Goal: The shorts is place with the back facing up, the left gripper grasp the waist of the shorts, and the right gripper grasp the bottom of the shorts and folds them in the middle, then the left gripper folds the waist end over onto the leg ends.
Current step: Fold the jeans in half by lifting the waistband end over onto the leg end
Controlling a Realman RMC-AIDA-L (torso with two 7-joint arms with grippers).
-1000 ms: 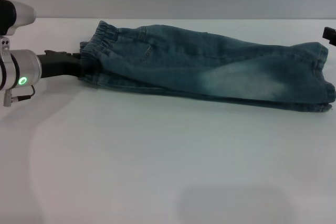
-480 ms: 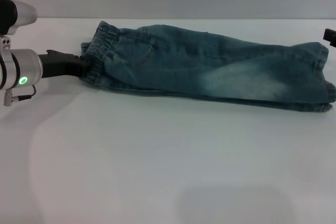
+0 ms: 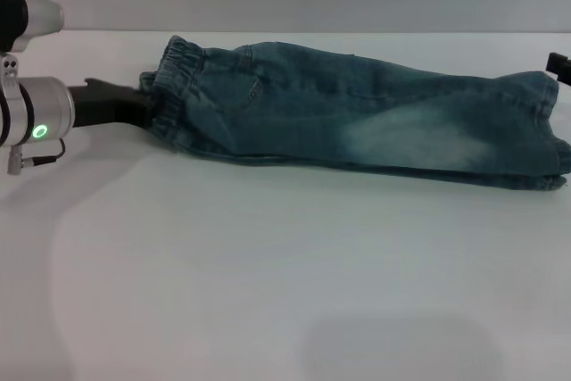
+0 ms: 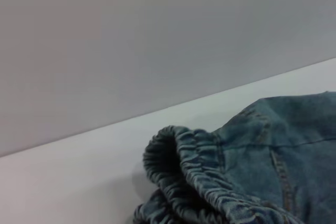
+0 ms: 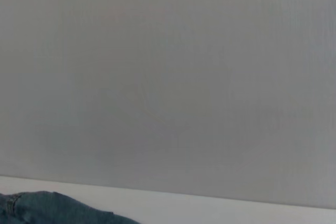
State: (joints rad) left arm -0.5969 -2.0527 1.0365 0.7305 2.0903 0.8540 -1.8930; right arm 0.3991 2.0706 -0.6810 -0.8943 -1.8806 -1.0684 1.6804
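The shorts (image 3: 357,109) lie folded lengthwise in a long strip across the far side of the white table, faded blue-green denim. The waist of the shorts (image 3: 174,78) is the gathered end on the left, and it shows close up in the left wrist view (image 4: 194,166). My left gripper (image 3: 143,109) reaches in level from the left, its black jaws shut on the lower part of the waist, which is raised a little. The leg ends (image 3: 549,131) lie flat at the far right. Only a black tip of my right gripper (image 3: 558,62) shows at the right edge, just above the hems.
The white table (image 3: 268,265) spreads wide and bare in front of the shorts. A grey wall rises behind its far edge. A corner of denim (image 5: 47,208) shows low in the right wrist view.
My left gripper has risen slightly and shifted a little right, lifting the waist end with it. The leg ends and the right gripper have hardly moved.
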